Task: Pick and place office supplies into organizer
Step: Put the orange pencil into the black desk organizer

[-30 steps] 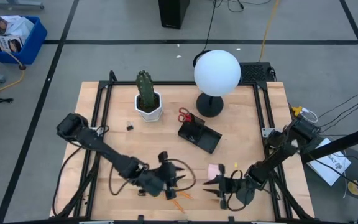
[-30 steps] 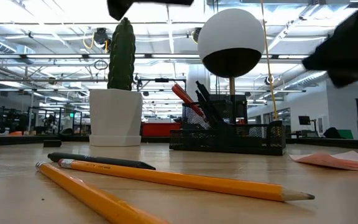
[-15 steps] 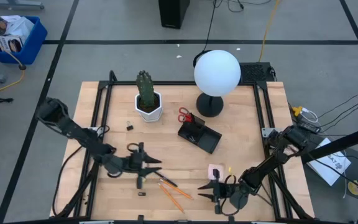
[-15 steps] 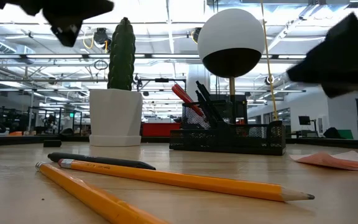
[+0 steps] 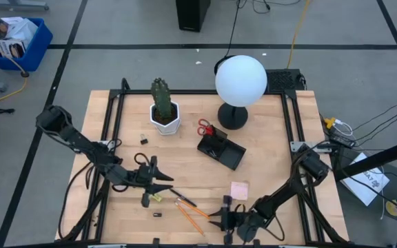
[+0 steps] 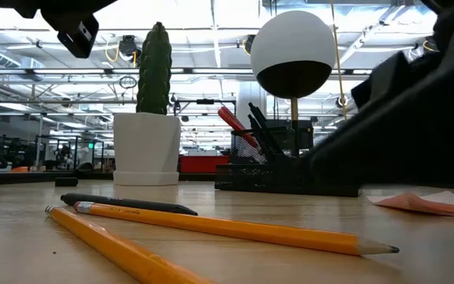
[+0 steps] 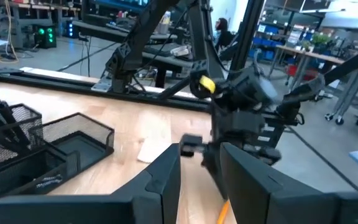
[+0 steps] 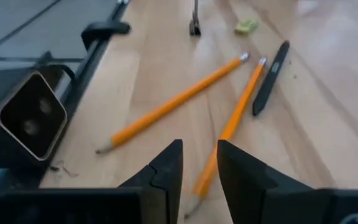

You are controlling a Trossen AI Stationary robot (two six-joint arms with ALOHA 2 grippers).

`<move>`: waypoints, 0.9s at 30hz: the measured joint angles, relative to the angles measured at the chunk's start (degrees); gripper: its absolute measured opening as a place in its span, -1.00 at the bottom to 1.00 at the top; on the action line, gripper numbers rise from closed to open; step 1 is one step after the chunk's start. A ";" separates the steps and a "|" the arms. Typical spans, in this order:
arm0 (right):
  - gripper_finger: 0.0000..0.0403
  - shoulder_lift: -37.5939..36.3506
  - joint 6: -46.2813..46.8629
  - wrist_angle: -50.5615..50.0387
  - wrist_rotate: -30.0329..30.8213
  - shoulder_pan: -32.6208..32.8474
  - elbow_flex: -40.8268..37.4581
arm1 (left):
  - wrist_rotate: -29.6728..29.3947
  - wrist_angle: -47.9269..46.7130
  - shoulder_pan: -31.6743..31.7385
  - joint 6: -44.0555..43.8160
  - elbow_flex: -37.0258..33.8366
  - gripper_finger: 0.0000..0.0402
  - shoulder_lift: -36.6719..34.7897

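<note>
Two orange pencils [image 8: 197, 99] and a black pen [image 8: 271, 68] lie loose near the table's front edge, just ahead of the right gripper [image 8: 197, 168], whose narrowly parted fingers hold nothing. This looks like the approach to a pick: it must settle over one pencil and close. Farther back the left gripper [image 5: 158, 184] hovers, narrow and empty, and the organizer [image 5: 220, 149] waits mid-table.

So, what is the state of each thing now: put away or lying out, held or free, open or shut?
Organizer: upright, partly filled.
Scissors: standing in the organizer.
Pencils: two, lying loose outside it.
Pen: lying loose beside the pencils.
Pad: lying flat, outside it.
Cactus pot: upright.
Left gripper: jaws open, empty.
Right gripper: jaws open, empty.
</note>
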 joint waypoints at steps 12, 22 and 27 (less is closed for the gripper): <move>-0.55 0.70 8.42 -8.85 -0.98 -1.07 1.37 | 0.12 0.50 0.00 0.65 0.00 -0.40 -0.02; -0.55 0.56 7.25 -14.99 -2.38 -2.28 0.80 | 0.12 0.26 0.00 0.46 0.00 -0.40 0.00; -0.56 0.56 9.42 -15.16 -3.05 -3.34 -2.20 | 0.14 0.08 0.00 0.09 0.00 -0.40 0.00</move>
